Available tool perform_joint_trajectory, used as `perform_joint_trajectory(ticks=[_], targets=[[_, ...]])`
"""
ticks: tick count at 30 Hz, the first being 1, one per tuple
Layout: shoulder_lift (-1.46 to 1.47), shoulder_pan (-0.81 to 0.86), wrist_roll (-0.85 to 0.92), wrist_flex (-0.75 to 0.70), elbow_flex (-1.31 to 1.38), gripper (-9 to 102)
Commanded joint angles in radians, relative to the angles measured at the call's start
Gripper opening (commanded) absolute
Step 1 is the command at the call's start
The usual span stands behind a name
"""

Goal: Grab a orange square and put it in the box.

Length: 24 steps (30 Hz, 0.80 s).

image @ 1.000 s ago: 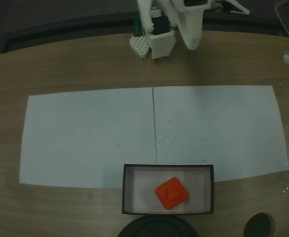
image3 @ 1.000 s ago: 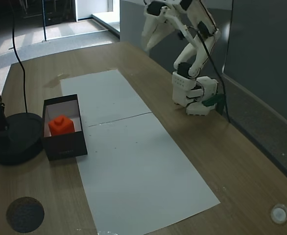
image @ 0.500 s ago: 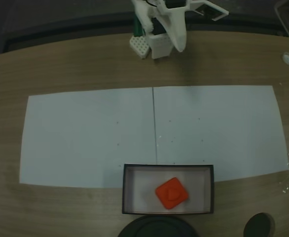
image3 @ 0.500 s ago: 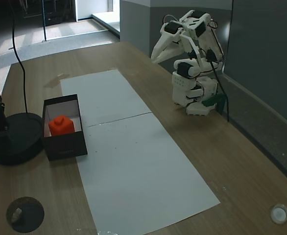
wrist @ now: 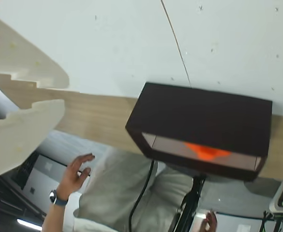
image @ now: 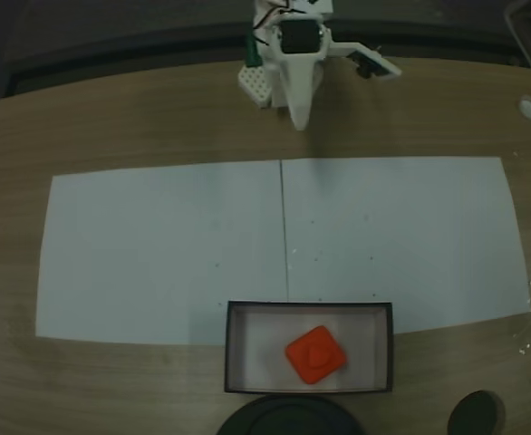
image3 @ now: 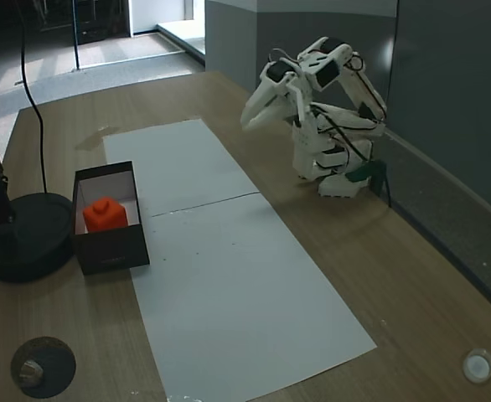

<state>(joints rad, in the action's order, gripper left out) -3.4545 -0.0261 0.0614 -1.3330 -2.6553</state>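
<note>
We see the orange square [image: 315, 353] sitting inside the box [image: 309, 310], w/ its stud up, a bit right of centre in a fixed view. The box rests on the table [image: 139, 118] at the near edge of the white paper [image: 157, 245]. The tool [image3: 250, 119] is empty & well apart from the box, folded back by the arm's base; in the wrist view its fingers [wrist: 21, 130] stand slightly apart

Orange square [image: 315, 352] inside box [image: 233, 349] (arm [image: 294, 63] well apart).
</note>
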Motion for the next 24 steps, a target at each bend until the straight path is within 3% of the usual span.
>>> perform_joint_trajectory(ticks=[1,5,11,24], targets=[[-0.018,0.028,0.002,0.098,-0.199,0],[-0.020,0.006,-0.009,0.175,-0.385,0],[-0.018,0.002,-0.009,0.038,-0.345,0],[-0.018,0.009,-0.041,0.040,-0.344,0]])
